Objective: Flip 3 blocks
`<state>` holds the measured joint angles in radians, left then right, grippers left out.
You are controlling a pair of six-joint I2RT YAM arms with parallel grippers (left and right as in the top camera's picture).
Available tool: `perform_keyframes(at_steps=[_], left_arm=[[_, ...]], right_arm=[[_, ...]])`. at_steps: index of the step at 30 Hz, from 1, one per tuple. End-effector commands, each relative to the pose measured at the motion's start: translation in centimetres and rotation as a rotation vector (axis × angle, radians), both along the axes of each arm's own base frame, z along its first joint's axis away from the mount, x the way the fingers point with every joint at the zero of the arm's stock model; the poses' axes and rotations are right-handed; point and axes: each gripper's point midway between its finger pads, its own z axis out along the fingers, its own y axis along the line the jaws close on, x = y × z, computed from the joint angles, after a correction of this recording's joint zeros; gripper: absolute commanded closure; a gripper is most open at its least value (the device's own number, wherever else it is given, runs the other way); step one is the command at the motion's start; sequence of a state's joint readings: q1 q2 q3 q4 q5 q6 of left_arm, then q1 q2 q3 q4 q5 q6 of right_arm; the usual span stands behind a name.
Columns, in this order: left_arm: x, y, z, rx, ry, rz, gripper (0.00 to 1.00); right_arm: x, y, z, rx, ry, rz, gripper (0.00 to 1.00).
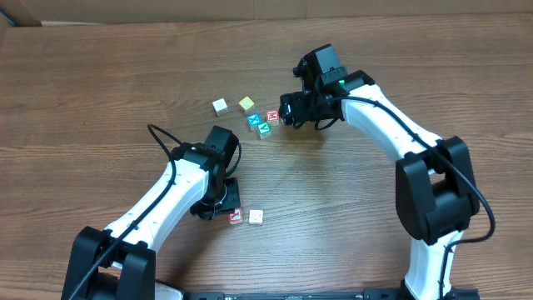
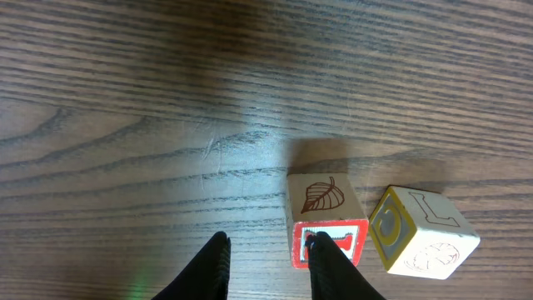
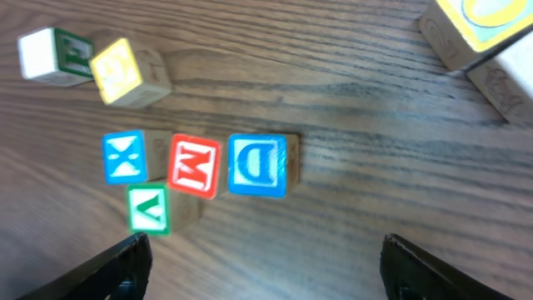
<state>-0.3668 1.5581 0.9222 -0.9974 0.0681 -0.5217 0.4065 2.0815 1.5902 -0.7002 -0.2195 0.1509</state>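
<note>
Hanging just beside red-faced block (image 2: 329, 232) — left claw (image 2: 267, 248), slightly parted

Brown wooden table (image 1: 100, 75) carries scattered alphabet blocks (image 3: 196, 165) (a cluster, plus two apart).

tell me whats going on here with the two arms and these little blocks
Two robot arms are working on lettered wooden cubes. The left gripper is low over the red-faced block, jaws slightly apart, one finger at its red face; a whitish block sits right beside it. The right gripper hangs wide open above the blue D block beside a red M cube.
</note>
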Motion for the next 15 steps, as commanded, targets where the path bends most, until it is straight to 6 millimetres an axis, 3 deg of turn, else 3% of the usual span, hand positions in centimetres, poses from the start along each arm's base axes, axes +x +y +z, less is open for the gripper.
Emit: perform_keyframes(at_steps=[1,9,15], left_arm=[[0.6,-0.6,0.6,-0.021,-0.022,-0.004,0.74],[0.4,-1.0,0.6,-0.044,-0.011,-0.006,0.73],[0.4,-1.0,0.6,-0.044,-0.01,-0.006,0.73]], right_arm=[[0.7,0.0,-1.6,-0.024,-0.014,0.036,0.14],[1.9,0.7,-2.8,0.002,-0.033,0.003,0.18],[2.7,1.1,-2.4,0.036,-0.05,-0.042,0.18]])
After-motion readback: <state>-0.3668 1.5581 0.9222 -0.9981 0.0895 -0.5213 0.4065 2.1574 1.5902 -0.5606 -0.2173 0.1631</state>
